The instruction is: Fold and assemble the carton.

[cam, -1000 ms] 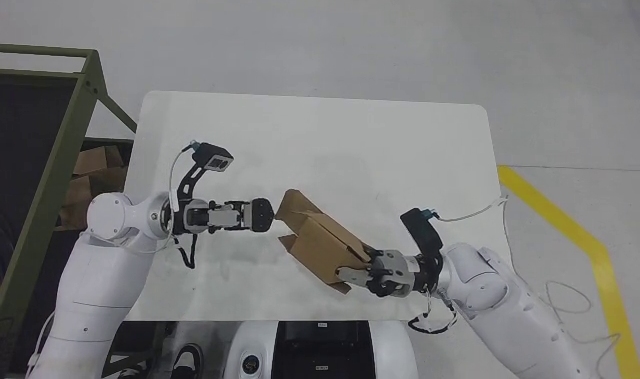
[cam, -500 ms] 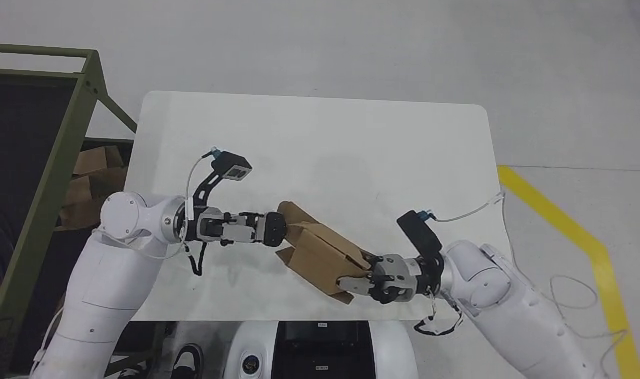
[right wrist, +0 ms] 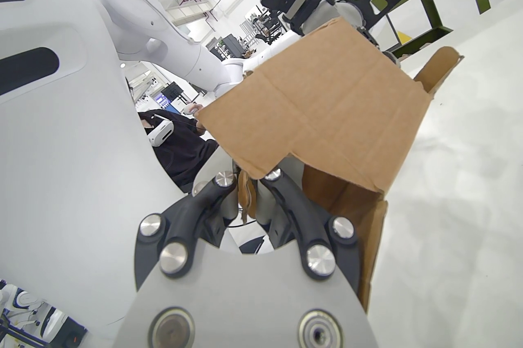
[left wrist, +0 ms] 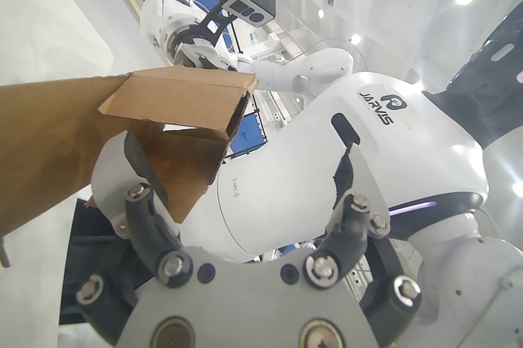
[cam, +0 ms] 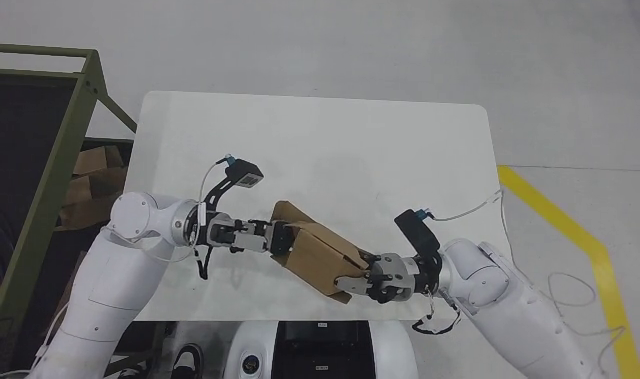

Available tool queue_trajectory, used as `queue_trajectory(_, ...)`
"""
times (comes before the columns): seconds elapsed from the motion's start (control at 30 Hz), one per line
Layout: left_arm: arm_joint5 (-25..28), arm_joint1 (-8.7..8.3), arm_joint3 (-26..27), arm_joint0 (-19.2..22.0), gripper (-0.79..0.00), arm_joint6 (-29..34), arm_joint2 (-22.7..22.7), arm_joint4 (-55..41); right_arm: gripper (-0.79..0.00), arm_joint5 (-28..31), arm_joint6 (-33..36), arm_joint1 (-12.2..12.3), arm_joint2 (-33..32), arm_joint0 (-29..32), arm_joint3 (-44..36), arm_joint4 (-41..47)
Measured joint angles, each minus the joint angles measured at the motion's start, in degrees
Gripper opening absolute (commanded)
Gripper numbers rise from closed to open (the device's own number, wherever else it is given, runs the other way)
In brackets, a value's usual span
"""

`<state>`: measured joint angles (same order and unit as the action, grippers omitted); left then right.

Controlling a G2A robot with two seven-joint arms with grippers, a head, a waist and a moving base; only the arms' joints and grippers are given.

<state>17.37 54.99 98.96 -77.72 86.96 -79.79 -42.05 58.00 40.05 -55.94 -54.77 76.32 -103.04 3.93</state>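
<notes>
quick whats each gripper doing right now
Left gripper: open, at one end of the brown cardboard carton.
Right gripper: shut on a flap at the carton's other end.

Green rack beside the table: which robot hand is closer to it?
Left. The left gripper is at the end of the carton facing the green rack; the right gripper pinches the carton's other end, farther from the rack.
</notes>
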Motion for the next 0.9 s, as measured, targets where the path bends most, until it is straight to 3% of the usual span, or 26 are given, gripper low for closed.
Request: queue_trajectory(0.9, -0.6, -1.70, 0.8, 1.3, 0.000, 0.6, 5.2, -1.0, -0.785, 0.0, 1.5, -1.0, 3.6, -2.9, 2.2, 0.7)
